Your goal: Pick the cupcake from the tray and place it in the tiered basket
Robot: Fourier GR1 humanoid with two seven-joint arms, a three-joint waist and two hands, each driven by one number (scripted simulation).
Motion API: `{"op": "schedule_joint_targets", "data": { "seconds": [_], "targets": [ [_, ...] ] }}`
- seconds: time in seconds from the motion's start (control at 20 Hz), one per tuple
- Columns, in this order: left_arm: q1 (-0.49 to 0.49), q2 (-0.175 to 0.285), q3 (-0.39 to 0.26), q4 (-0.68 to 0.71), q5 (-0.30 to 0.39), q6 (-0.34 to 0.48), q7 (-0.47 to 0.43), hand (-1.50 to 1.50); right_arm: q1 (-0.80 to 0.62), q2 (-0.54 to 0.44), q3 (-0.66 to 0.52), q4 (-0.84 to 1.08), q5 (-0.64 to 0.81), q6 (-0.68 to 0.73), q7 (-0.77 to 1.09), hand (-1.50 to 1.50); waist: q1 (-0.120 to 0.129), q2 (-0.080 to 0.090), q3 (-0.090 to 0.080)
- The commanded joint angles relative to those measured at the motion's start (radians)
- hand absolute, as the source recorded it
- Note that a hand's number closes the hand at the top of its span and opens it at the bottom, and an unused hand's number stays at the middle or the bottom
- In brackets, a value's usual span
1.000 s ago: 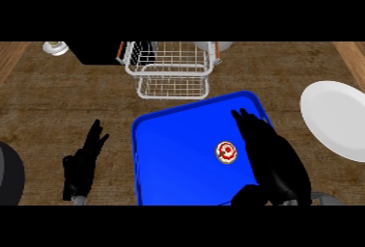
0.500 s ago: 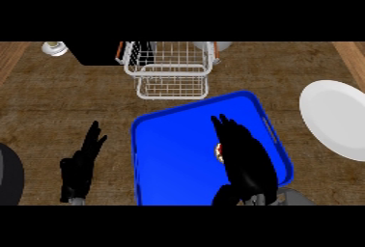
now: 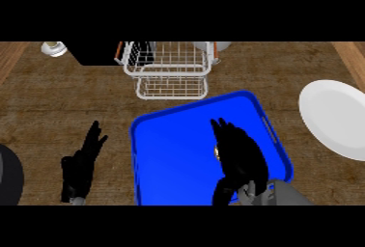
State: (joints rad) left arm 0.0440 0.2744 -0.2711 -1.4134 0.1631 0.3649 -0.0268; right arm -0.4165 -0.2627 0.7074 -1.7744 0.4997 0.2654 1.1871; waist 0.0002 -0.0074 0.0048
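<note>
Right hand (image 3: 242, 157) lay over the middle-right of the blue tray (image 3: 167, 159) in the head view. Its fingers were stretched toward the top of the frame, slightly spread and not curled round anything. Almost all of the cupcake (image 3: 217, 152) sat hidden beneath it; only a small orange sliver showed at the hand's left edge, down on the tray floor. Left hand (image 3: 80, 164) rested open on the wooden counter (image 3: 64, 106) at lower left, fingers up, apart from the tray. The tiered basket (image 3: 171, 72) stood at top centre, just beyond the tray's far rim, and a white plate (image 3: 335, 120) lay at the right edge.

The risk, as I judged it: with the cupcake covered, the fingers could close off-centre and push it sideways across the tray, or squash its top instead of cupping it. On the carry, the basket's wire front could catch it.
</note>
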Motion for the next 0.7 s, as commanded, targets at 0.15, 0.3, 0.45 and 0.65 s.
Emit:
{"op": "schedule_joint_targets", "data": {
  "seconds": [0.15,0.3,0.45,0.65],
  "targets": [
    [-0.023,-0.016,0.003,0.07,-0.014,-0.008,0.014,0.0,-0.019,0.049,-0.023,0.113,0.007,0.085,0.141,-1.5,-0.001,0.01,-0.006],
    [-0.002,-0.009,0.016,0.051,-0.003,-0.017,0.011,0.0,-0.034,0.09,-0.021,0.114,-0.002,0.129,0.192,-1.5,0.0,0.007,-0.006],
    [0.014,0.011,0.028,0.036,0.016,-0.043,0.037,0.0,0.016,0.09,-0.008,0.11,0.02,0.115,0.182,-1.5,-0.005,0.005,-0.006],
    [0.034,-0.038,-0.016,-0.012,-0.029,0.014,0.054,0.0,0.019,0.066,-0.089,0.168,-0.005,0.137,0.105,-1.5,-0.001,0.007,-0.005]
  ]
}}
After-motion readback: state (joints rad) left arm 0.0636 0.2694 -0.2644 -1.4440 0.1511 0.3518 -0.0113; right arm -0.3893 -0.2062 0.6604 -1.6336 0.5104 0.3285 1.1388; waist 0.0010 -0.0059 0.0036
